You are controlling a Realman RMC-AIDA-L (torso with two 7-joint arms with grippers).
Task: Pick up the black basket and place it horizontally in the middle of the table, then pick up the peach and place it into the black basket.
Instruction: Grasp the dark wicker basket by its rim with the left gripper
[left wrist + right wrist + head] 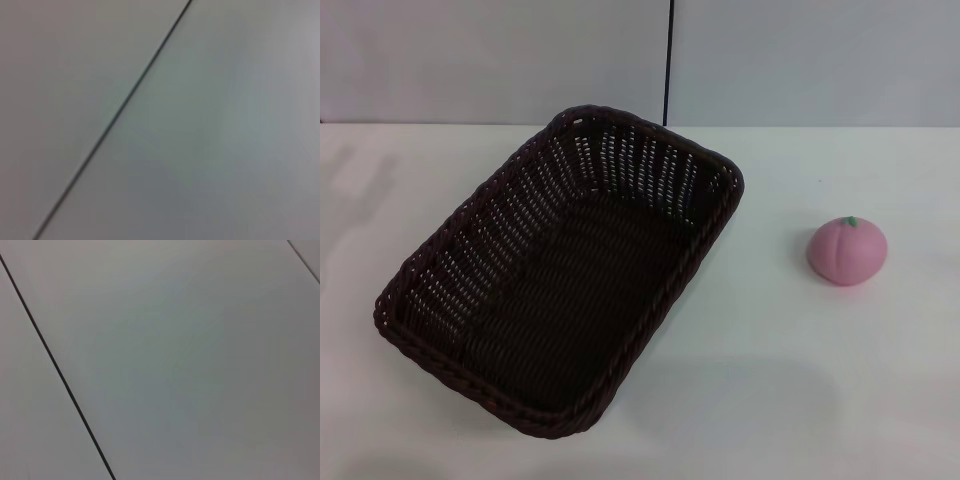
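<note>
Black basket (560,275) lies askew, peach (847,251) well apart.

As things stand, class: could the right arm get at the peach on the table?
Probably yes: the peach sits alone on the table's right side, apart from the black basket, nothing over it. The right arm itself is out of view.

- The black basket (560,275): dark woven rectangle with rounded corners, braided rim and slotted sides, upright and empty, lying diagonally on the table (790,380), left of centre.
- The peach (847,250): small, round, pink, green stem tip up, resting on the table well right of the basket.
</note>
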